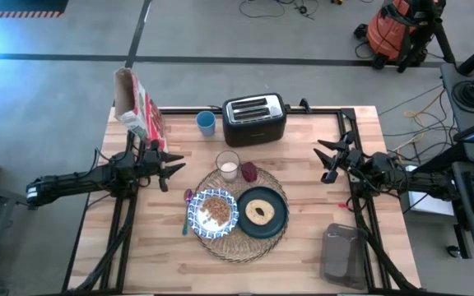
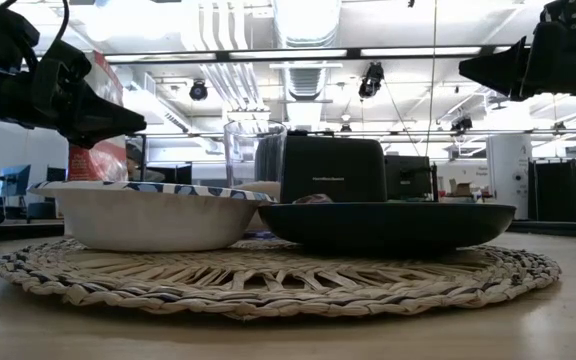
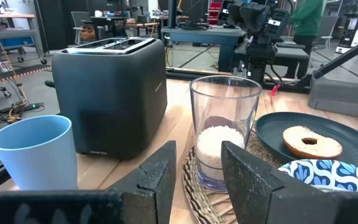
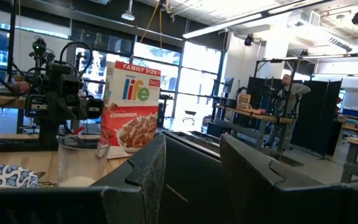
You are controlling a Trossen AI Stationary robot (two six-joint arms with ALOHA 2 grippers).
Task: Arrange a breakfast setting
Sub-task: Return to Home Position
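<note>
From above, lower centre: mat (image 1: 239, 250) carrying bowl (image 1: 213, 211) and plate (image 1: 262, 212), glass (image 1: 228, 165) at its upper edge; left tool (image 1: 174, 170) mid-left, right tool (image 1: 324, 162) mid-right, both off the mat. In both wrist views, fingers well apart, gripping nothing. Seemingly home with the setting laid: both arms stay still, back clear of the glass.

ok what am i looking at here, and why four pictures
It is a two-armed robot at a wooden table. One camera looks straight down, one sits at table level, and one rides on each wrist, looking past that arm's two fingers. The left gripper and right gripper are both open and hold nothing. On a woven placemat sit a patterned bowl of cereal, a teal plate with a bagel and a glass of milk; behind stand a toaster, a blue cup and a cereal box.
</note>
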